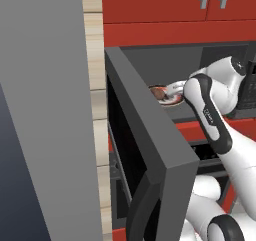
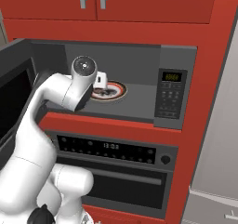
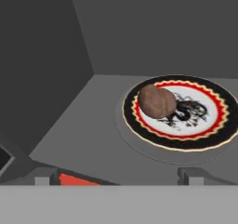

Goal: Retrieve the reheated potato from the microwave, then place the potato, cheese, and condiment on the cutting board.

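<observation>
One potato (image 3: pixel 156 101) is seen lying on a round patterned plate (image 3: pixel 218 125) on the floor of the microwave (image 2: pixel 139 60), whose door (image 1: pixel 150 135) is swung wide open. The gripper (image 3: pixel 116 174) is held at the mouth of the cavity, short of the plate; its jaws are spread fully apart and nothing is gripped between them.

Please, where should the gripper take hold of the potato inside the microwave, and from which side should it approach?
Probably across the middle of the potato, its fingers closing on the two rounded flanks. The potato lies on the near-left part of a plate, free all around, and the gripper stands open before it, so coming straight in through the door opening, slightly from above, seems best.
</observation>
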### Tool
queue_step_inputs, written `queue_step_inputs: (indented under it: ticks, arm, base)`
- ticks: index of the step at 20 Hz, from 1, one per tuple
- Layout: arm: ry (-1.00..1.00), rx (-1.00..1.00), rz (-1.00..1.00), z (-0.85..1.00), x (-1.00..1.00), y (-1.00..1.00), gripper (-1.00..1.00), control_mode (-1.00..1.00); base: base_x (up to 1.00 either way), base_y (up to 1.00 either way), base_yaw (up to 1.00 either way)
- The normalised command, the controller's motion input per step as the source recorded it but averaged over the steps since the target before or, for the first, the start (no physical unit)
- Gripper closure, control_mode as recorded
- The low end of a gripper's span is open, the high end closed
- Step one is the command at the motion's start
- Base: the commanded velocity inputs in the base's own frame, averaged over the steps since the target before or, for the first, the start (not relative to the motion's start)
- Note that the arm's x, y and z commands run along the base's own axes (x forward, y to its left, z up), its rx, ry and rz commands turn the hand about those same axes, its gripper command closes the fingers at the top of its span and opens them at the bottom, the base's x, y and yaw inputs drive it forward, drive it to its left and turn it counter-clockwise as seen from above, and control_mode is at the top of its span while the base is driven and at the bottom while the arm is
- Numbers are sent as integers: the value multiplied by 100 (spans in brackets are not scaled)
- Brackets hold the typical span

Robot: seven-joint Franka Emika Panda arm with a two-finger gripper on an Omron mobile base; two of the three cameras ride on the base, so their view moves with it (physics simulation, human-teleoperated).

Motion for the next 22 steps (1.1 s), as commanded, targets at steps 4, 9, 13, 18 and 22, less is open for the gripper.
queue_step_inputs:
  ticks: [4,9,13,18,22]
  arm:
    - [2,-2,4,-18,42,2,-100,-100]
    - [1,-2,1,-16,43,0,-100,-100]
    - [0,-1,0,-15,40,3,-100,-100]
    - [0,-2,1,-23,32,5,-100,-100]
    - [0,0,0,-13,41,1,-100,-100]
  base:
    - [0,0,0]
    - [0,0,0]
    - [0,0,0]
    - [0,0,0]
    - [0,0,0]
